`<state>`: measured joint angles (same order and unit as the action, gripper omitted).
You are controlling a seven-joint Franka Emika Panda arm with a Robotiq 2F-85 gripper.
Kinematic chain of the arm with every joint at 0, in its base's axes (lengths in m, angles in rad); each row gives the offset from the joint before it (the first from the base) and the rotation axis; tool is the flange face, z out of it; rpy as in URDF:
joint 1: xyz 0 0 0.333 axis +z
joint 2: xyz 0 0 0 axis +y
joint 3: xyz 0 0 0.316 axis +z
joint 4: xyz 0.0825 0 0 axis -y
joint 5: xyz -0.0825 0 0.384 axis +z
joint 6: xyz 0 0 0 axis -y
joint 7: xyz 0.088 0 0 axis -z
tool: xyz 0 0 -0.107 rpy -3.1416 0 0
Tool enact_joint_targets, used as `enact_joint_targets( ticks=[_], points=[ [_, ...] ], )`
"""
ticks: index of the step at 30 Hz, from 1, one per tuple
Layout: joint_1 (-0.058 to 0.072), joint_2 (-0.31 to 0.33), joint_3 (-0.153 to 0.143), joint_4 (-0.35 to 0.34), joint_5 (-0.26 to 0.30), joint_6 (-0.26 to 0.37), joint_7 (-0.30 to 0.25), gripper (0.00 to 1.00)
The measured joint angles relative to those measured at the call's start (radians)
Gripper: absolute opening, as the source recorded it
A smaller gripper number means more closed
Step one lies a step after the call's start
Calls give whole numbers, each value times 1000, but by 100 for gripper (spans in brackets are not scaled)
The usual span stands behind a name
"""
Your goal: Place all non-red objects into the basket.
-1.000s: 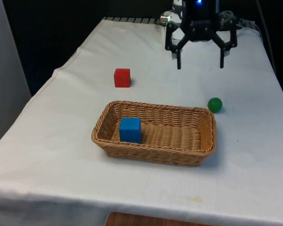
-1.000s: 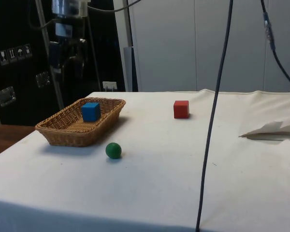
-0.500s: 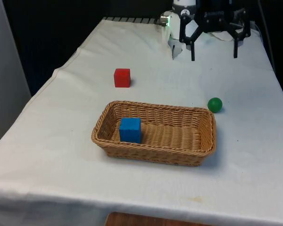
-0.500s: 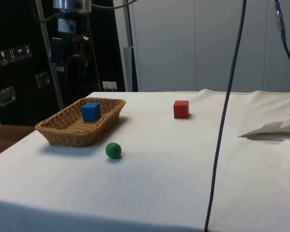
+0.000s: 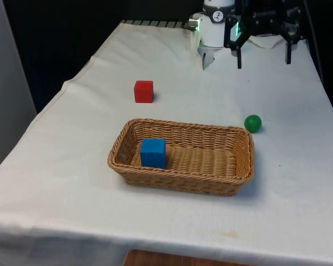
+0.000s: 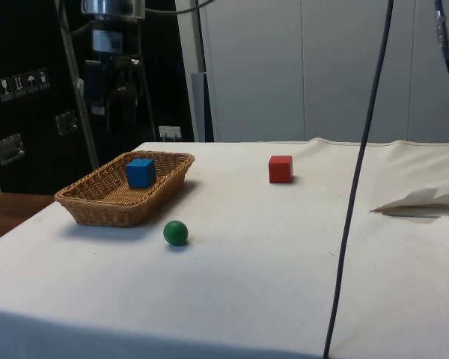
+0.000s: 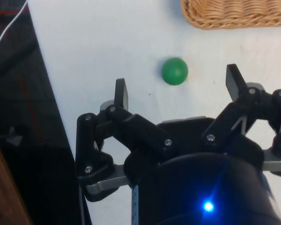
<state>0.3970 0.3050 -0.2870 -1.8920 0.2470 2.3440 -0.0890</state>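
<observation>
In the front view, the basket [image 5: 182, 156] sits on the cloth [image 5: 72, 166] with the blue cube [image 5: 153, 153] inside, at its end toward the front view's left. The ball [image 5: 253, 123] lies on the cloth just beyond the basket's far corner toward the front view's right. The red cube [image 5: 144, 91] stands well beyond the basket's other far corner. The gripper [image 5: 263, 60] hangs wide open and empty, high above the cloth, roughly above the ball.

In the side view, the ball [image 6: 176, 232] lies near the basket [image 6: 127, 187], apart from it; the blue cube [image 6: 141, 173] is inside; the red cube [image 6: 280, 169] stands well clear.

In the wrist view, the gripper [image 7: 178, 89] holds its fingers [image 7: 121, 93] spread wide, with the ball [image 7: 174, 71] far below, between them, near the basket's [image 7: 234, 13] rim.
</observation>
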Motion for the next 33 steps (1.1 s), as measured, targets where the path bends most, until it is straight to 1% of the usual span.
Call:
enact_joint_targets(
  ticks=[6,12,16,20,24,27,29,33],
  points=[
    [0,-4,27,-13,-1,0,-21,100],
    [0,-5,40,-24,-2,0,-38,100],
    [0,-5,42,-40,-13,2,-64,100],
    [0,-4,42,-48,-22,2,-79,100],
    [0,4,43,-50,-40,0,-100,100],
    [0,7,43,-50,-42,-1,-105,100],
    [0,15,43,-51,-47,-2,-122,100],
    [0,22,44,-55,-59,-1,-132,100]
  ],
)
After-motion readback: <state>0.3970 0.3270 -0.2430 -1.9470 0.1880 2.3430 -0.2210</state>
